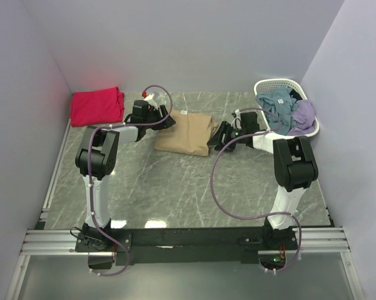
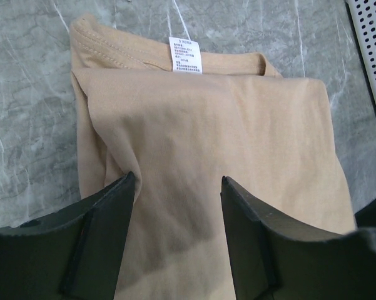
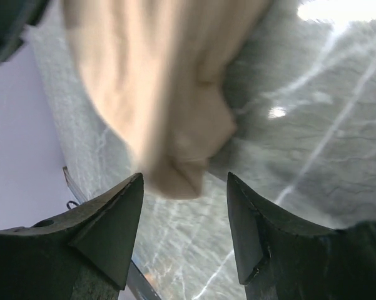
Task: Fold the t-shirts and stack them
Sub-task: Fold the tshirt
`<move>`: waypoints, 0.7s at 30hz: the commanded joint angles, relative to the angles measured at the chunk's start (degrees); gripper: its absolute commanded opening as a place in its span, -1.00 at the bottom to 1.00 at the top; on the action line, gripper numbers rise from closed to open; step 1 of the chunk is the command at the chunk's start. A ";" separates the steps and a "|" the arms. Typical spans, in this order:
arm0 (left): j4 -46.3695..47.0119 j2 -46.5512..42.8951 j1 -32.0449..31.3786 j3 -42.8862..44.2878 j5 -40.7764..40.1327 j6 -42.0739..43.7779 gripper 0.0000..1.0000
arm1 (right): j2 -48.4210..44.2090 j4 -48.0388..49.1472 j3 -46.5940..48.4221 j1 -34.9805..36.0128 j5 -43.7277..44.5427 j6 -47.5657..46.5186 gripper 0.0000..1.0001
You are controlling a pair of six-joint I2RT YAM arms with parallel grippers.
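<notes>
Tan t-shirt, folded into a rough rectangle, lies flat on the marble-patterned table towards its far side, between the two grippers. Its collar and white neck label are at the far edge. Red-pink t-shirt, also folded, lies in the far left corner, well apart from the tan one.

Left gripper is at the tan t-shirt's left edge. Its jaws are spread, with cloth showing between and below the fingers and nothing pinched. Right gripper is at the shirt's right edge, jaws likewise spread. Its wrist view is blurred, but a bunched corner of tan cloth sits just ahead of the open fingers.

Handling: both shirts are judged light, soft and limp. The layers will slide over one another and sag if lifted from one point. The folded bundle is therefore best taken at two opposite edges, pinching through all layers. A grip on the top layer alone would likely undo the fold.

Containers: white lattice basket stands in the far right corner, near the right arm. It holds a loose heap of clothes, among them a blue-grey garment and a lavender garment. Something dark behind them cannot be identified.
</notes>
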 commanded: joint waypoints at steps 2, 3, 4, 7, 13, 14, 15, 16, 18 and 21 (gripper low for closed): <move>0.97 -2.95 0.10 -0.42 0.61 -0.40 0.25 | -5.74 -0.32 1.39 0.37 1.80 -1.50 0.26; 1.14 -3.04 0.10 -0.51 0.52 -0.49 0.25 | -5.74 -0.32 1.48 0.37 1.71 -1.33 0.27; 1.32 -3.04 0.10 -0.60 0.52 -0.49 0.25 | -5.66 -0.76 1.83 0.37 1.36 -1.42 0.27; 0.97 -2.86 0.10 -0.25 0.78 -0.32 0.25 | -4.34 -1.47 2.88 0.54 1.10 -1.51 0.26; 0.97 -2.95 0.10 -0.07 0.69 -0.40 0.25 | -2.23 0.21 2.80 0.90 1.01 -0.98 0.26; 0.79 -3.04 0.10 -0.07 0.69 -0.49 0.25 | -1.53 0.64 2.97 0.90 0.84 -0.89 0.26; 0.79 -2.95 0.10 0.02 0.61 -0.49 0.25 | -1.09 0.64 3.06 0.98 0.83 -0.72 0.26; 0.70 -2.95 0.10 0.02 0.69 -0.40 0.25 | -0.82 0.56 3.50 1.16 0.75 -0.63 0.26; 0.62 -2.95 0.10 0.11 0.69 -0.40 0.25 | 0.32 0.64 4.11 1.07 0.66 -0.54 0.26; 0.53 -2.95 0.10 0.19 0.61 -0.40 0.25 | 1.20 0.64 4.82 1.60 0.74 -0.36 0.26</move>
